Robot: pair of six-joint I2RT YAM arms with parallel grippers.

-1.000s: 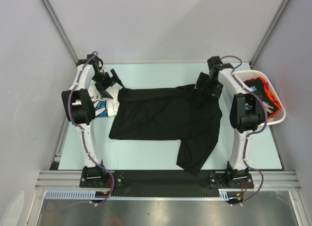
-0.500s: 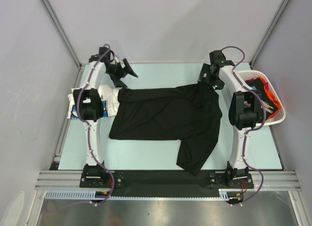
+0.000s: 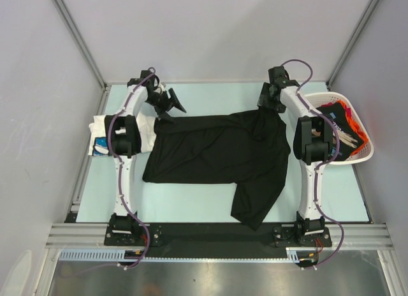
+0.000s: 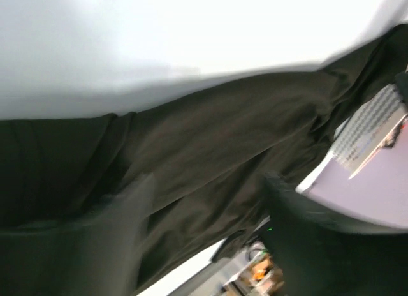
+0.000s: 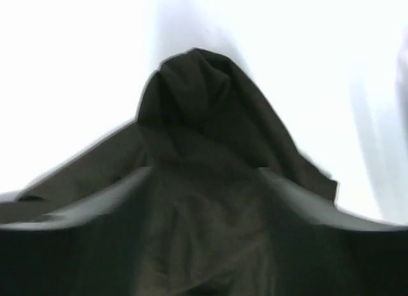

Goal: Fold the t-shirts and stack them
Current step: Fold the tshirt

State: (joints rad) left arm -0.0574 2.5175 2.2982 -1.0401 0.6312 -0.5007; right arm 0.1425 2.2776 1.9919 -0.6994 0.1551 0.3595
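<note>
Pale green worktop (image 3: 191, 210) between grey walls (image 3: 223, 34). A plain black t-shirt (image 3: 217, 152) lies spread mid-worktop, wrinkled, its near right corner trailing nearward. Left end effector (image 4: 209, 181) and right end effector (image 5: 205, 175) gape wide near its far corners.

overhead view evenly bright, sharp, with soft shadows. both wrist views smeared: glare whitens the background beyond the left gripper (image 4: 204, 191) and right gripper (image 5: 204, 175), themselves dark and unfocused.

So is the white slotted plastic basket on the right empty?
No, dark and orange clothes lie piled inside the white slotted plastic basket.
</note>
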